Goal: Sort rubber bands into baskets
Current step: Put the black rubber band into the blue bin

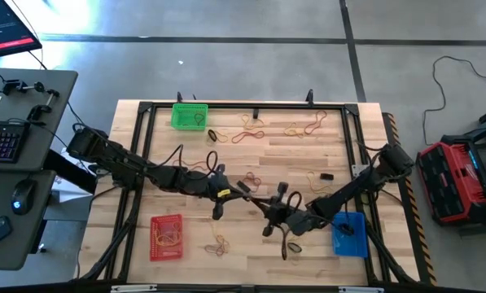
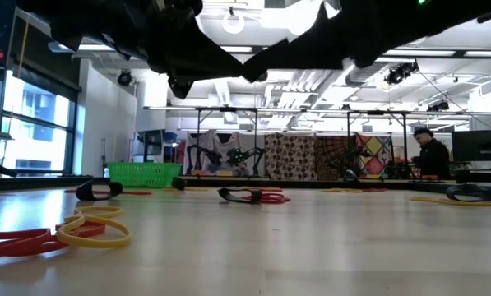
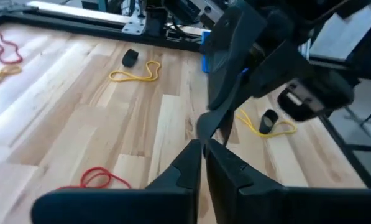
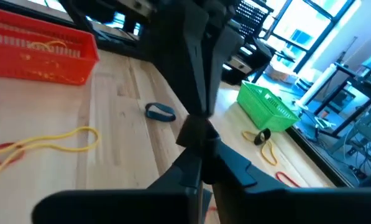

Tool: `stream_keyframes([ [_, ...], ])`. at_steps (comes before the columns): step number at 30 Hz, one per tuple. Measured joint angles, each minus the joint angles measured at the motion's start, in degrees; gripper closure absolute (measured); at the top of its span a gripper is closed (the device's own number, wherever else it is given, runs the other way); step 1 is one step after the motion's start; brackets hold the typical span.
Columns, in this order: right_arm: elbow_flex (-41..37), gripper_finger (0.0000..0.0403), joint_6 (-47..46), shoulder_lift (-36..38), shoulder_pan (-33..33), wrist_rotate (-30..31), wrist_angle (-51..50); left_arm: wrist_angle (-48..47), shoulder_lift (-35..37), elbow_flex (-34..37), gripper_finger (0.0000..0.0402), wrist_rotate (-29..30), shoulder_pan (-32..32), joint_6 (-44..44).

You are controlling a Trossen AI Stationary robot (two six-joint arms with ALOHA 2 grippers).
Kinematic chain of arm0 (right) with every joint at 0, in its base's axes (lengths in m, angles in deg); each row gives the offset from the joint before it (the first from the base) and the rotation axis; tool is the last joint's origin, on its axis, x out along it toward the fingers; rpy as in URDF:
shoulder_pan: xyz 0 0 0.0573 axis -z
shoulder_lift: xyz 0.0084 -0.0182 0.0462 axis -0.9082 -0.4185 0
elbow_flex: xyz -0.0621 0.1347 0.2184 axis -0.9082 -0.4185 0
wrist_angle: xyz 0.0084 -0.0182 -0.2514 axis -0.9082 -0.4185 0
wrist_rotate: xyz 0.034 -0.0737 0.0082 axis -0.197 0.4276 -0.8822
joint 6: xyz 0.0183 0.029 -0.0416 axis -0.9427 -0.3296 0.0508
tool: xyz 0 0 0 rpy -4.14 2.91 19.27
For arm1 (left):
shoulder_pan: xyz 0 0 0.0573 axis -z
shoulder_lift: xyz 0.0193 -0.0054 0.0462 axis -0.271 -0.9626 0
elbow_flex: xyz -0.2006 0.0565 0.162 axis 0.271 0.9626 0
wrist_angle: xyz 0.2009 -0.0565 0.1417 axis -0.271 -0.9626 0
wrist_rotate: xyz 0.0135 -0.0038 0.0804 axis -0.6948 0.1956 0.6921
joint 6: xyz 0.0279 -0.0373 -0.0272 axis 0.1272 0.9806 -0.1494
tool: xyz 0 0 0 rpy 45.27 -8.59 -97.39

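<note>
Fingertip-to-fingertip: left gripper (image 1: 244,189), right gripper (image 1: 263,207), mid-table.

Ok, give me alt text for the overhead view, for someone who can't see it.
Two dark robot arms meet mid-table, the left gripper and right gripper close together. Rubber bands lie scattered on the wooden table, with a green basket, red basket and blue basket near its edges.

Robotics laboratory in an open-plan workshop hall.
A black-framed wooden worktable (image 1: 251,244) stands on grey concrete floor (image 1: 251,57), beside a grey desk with keyboard (image 1: 0,140); patterned fabric partitions (image 2: 311,156) line the room.
</note>
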Motion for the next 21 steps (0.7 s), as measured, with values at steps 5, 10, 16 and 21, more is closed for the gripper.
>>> stream_keyframes([
  [5, 0.0, 0.0398, -2.38, 3.62, -2.55, -1.21, -5.31, -0.11, 0.0, 0.0, 0.0349, 0.16, 0.0, -3.2],
  [10, 0.02, 0.04, -14.47, 10.04, -4.33, -2.58, -18.04, -0.14, 0.0, 0.0, 0.0322, 0.2, -0.02, -4.29],
  [16, 0.02, 0.04, -31.35, 16.86, -5.16, -9.54, -36.21, -0.84, 0.0, 0.0, 0.0314, 0.2, -0.15, -6.83],
  [21, 0.02, 0.04, -44.95, 20.93, -5.34, -20.99, -48.8, -3.28, 0.0, 0.0, 0.0314, 0.21, -0.26, -7.53],
])
